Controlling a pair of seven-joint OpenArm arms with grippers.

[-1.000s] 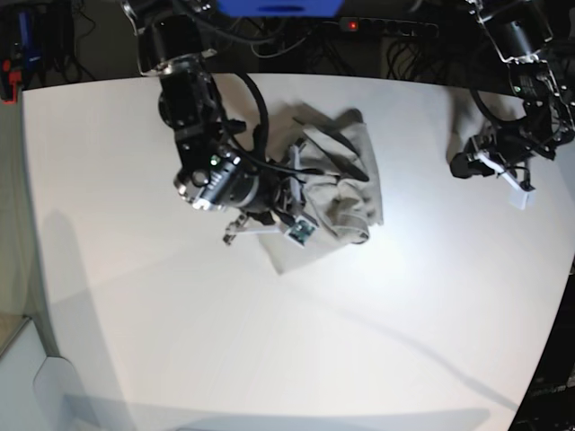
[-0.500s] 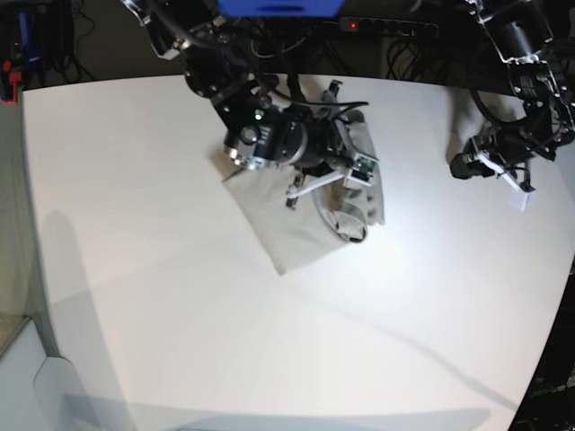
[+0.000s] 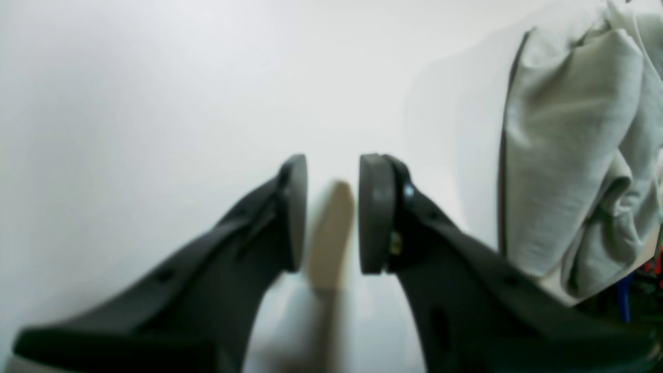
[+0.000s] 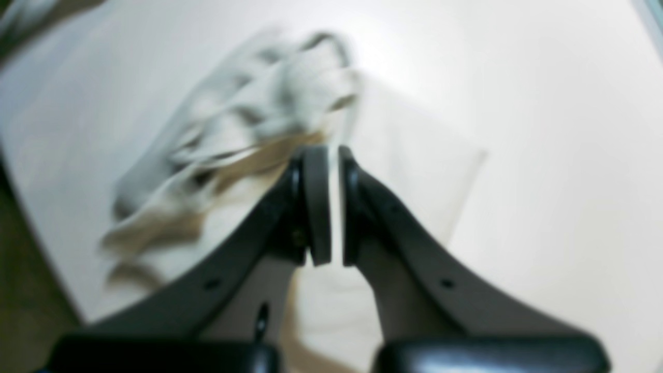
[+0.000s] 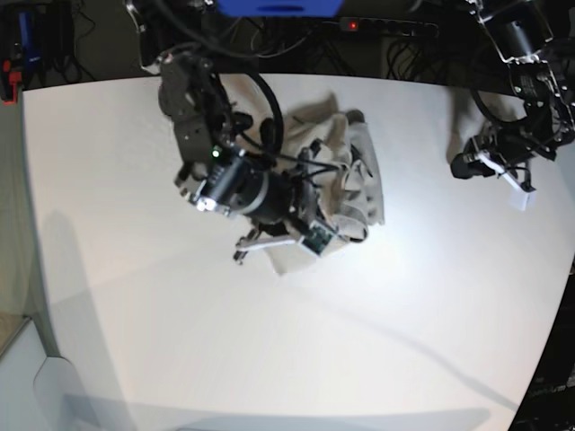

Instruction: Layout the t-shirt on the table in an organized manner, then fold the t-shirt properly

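Observation:
The beige t-shirt [image 5: 355, 175] lies bunched in folds on the white table [image 5: 359, 341], toward the back middle. My right gripper [image 5: 269, 247] is over the shirt's middle. In the right wrist view its jaws [image 4: 334, 207] are nearly closed on a thin layer of cloth, with the blurred t-shirt [image 4: 248, 119] trailing behind. My left gripper [image 5: 512, 184] hovers at the far right, apart from the shirt. In the left wrist view it [image 3: 331, 212] is open over bare table, with the t-shirt [image 3: 564, 155] to its right. A blurred pale strip shows between its fingers.
Dark cables and a power strip with a red light [image 5: 350, 24] lie beyond the table's back edge. The table's curved right edge [image 5: 552, 332] drops off near my left arm. White tabletop stretches across the front half.
My right arm swung from the shirt's back edge up over its middle. The shirt, spread flat to the left half a second ago, is bunched again. The left arm has not moved.

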